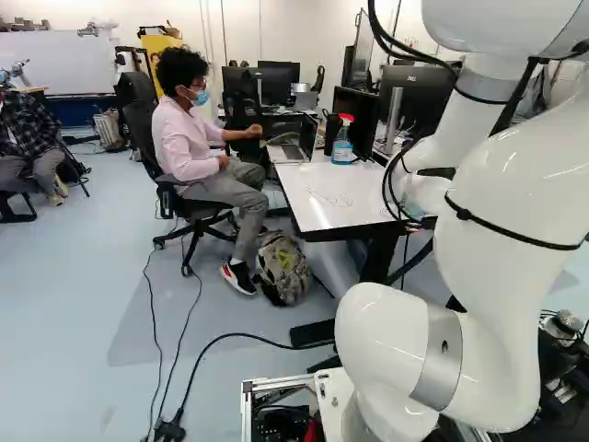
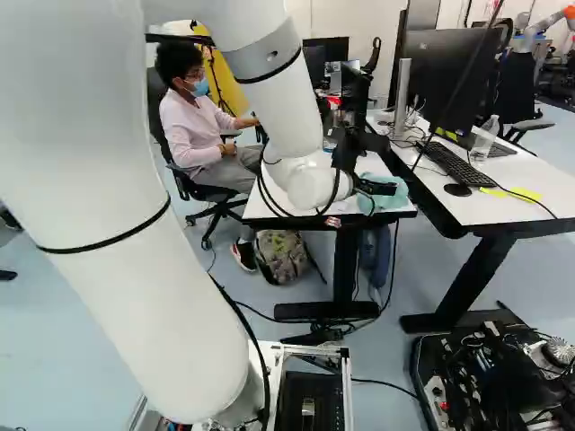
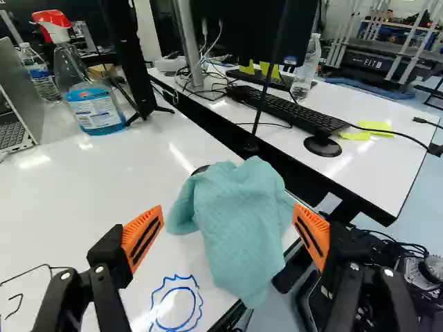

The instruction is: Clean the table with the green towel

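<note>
"Spread fingers come first, on the gripper [image 2: 375,187], orange pads [image 3: 144,236] wide apart. Where's the towel [image 3: 239,225]?"

"Ahead, lined up with the space between them. It lies at the near right corner of the table [image 3: 104,187], one end hanging over the edge."

"Room to move?"

"Left of the towel, yes: open white top, marked by a blue drawing [image 3: 176,308] and, farther left, black lines [image 3: 47,265]."

"And right?"

"A dark strip, then a second table [image 3: 374,173], with a mouse [image 3: 322,145] and keyboard [image 3: 284,108]."

"Far side?"

"Spray bottle [image 3: 93,104], with a laptop [image 3: 21,104] left of it."
</note>
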`<state>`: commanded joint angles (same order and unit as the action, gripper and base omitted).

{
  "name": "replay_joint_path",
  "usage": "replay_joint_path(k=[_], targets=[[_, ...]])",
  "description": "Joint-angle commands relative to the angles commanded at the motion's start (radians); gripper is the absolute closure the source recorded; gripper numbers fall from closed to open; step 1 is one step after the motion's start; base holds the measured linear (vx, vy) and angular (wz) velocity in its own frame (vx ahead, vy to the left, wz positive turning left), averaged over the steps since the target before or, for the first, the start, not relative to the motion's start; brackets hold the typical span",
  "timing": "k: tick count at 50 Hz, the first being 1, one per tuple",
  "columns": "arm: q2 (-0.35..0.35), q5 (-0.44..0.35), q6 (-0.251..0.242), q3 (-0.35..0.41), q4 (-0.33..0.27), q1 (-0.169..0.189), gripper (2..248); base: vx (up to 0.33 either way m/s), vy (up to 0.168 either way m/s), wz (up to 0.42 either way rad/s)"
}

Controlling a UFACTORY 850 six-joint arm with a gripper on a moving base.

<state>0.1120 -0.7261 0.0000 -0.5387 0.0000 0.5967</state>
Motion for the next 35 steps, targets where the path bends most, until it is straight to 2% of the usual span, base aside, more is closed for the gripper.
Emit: replay_joint_path(k=[20,35], targets=[[0.092,0.083,0.000,-0.103,0.000,0.013,3,0.000,0.000,0.000],[0.123,0.153,0.000,-0.139,0.000,0.009,3,0.000,0.000,0.000]])
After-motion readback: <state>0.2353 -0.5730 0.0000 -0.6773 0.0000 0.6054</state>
